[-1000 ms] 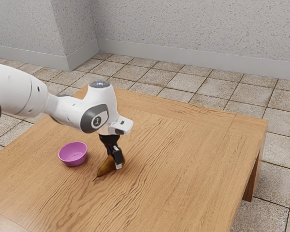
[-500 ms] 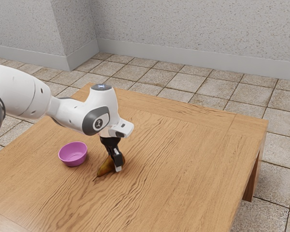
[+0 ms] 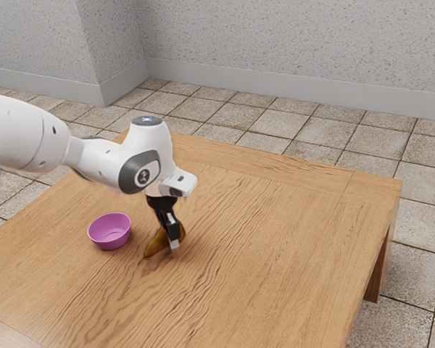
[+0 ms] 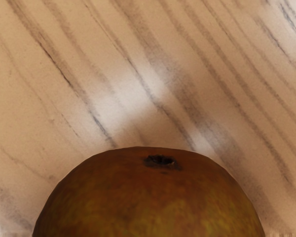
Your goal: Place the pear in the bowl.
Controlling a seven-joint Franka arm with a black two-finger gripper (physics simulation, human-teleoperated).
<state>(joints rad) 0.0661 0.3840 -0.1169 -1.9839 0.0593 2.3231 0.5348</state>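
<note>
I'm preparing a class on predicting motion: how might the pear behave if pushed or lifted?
The pear would probably roll in a curve if pushed, being rounded and narrower at one end. Lifted, it may tip toward its fat end, which likely holds most weight. Its skin looks smooth, so it might slip.

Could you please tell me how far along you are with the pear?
The grasp looks done: my black two-finger gripper is shut on the brownish-yellow pear. It is in hand, low at the brown wooden table; I can't tell whether it is fully clear. The round magenta bowl is empty, so carrying the pear there and releasing it are left.
</note>
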